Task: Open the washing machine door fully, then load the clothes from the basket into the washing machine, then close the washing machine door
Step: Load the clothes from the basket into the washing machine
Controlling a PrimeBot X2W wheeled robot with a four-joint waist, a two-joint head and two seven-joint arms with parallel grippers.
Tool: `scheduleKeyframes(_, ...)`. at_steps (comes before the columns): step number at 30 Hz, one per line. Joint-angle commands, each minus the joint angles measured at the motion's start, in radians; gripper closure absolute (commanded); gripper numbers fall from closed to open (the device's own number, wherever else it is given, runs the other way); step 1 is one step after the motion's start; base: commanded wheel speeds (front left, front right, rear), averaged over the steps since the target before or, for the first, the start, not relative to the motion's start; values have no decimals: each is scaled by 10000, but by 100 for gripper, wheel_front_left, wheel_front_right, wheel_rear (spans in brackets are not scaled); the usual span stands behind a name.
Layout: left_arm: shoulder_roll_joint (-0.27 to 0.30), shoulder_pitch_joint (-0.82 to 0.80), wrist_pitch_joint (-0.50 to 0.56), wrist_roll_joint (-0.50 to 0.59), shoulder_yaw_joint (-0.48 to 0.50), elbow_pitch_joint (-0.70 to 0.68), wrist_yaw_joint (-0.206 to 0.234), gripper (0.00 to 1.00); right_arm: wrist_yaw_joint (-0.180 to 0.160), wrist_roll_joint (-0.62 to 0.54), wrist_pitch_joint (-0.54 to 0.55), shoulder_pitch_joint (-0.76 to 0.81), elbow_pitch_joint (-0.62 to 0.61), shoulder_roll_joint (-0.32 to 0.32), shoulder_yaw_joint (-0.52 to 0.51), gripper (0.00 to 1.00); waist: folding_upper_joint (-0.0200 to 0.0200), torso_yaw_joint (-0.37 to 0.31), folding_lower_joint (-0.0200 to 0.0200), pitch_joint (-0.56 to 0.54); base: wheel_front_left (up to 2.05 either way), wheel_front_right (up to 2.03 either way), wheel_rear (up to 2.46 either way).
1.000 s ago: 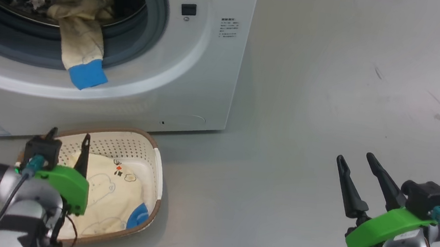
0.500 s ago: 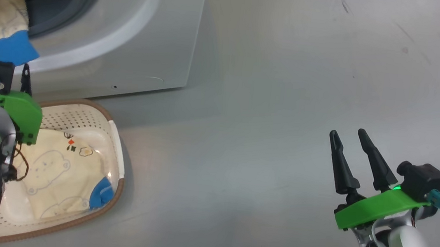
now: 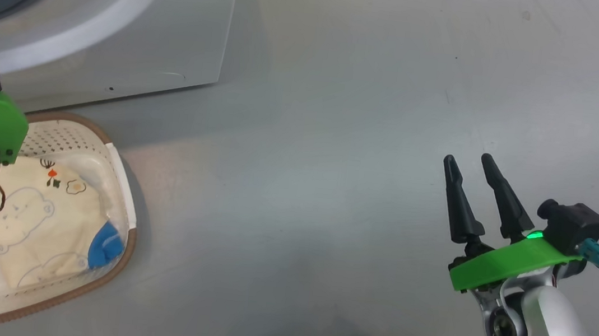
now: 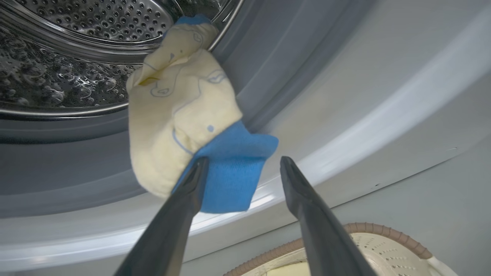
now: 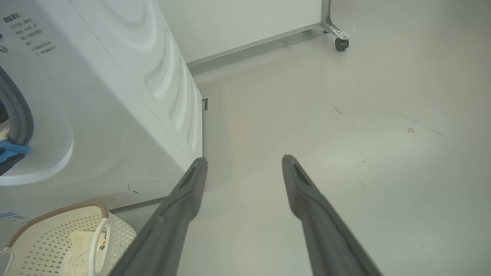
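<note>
Grey floor [image 3: 336,138], yellow garment [image 4: 180,111] hanging lengthwise from drum [image 4: 96,23], blue cuff [image 4: 236,168] downward

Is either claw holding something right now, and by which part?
Nothing is held. The left claw is open at the blue cuff of a yellow garment hanging from the washing machine; the right claw is open too.

clothes [image 3: 40,217] in basket [image 3: 63,136], basket before washing machine [image 3: 140,31]

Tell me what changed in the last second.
The head camera turned right. The left gripper came down from over the basket to the blue cuff of the hanging garment at the washing machine, jaws open, nothing gripped. The right gripper stayed open; the folded garment stayed in the basket.
</note>
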Motion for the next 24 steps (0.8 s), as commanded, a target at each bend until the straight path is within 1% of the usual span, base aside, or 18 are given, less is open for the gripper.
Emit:
scheduleKeyframes(1,478,-302,-167,90,206,-105,138,0,0,96,-93,-62,-280,-42,118,0,0,14,-2,10,0,0,0)
scheduleKeyframes(5,414,-419,-764,96,168,141,407,0,0,101,-94,-50,-354,-42,122,0,0,94,-2,0,0,0,0)
scheduleKeyframes(8,384,-574,-1101,55,157,371,500,0,0,78,-95,-64,-386,-42,144,0,0,162,-2,-28,0,0,0)
scheduleKeyframes(14,334,-817,-1426,-21,111,777,543,0,0,57,-96,-62,-402,-42,167,0,0,223,-2,-77,0,0,0)
scheduleKeyframes(19,368,-1045,-1367,-87,51,1319,486,0,0,79,-96,-51,-412,-42,237,0,0,183,-2,-112,0,0,0)
scheduleKeyframes(20,384,-1093,-1339,-102,40,1421,467,25,0,91,-96,-53,-418,-42,249,0,0,165,-2,-114,0,0,0)
scheduleKeyframes(22,411,-1187,-1333,-128,13,1587,422,100,0,121,-96,-47,-432,-42,254,0,0,139,-2,-123,0,0,0)
scheduleKeyframes(24,421,-1286,-1338,-161,-15,1726,366,100,0,149,-96,-30,-449,-42,238,0,0,131,-2,-119,0,0,0)
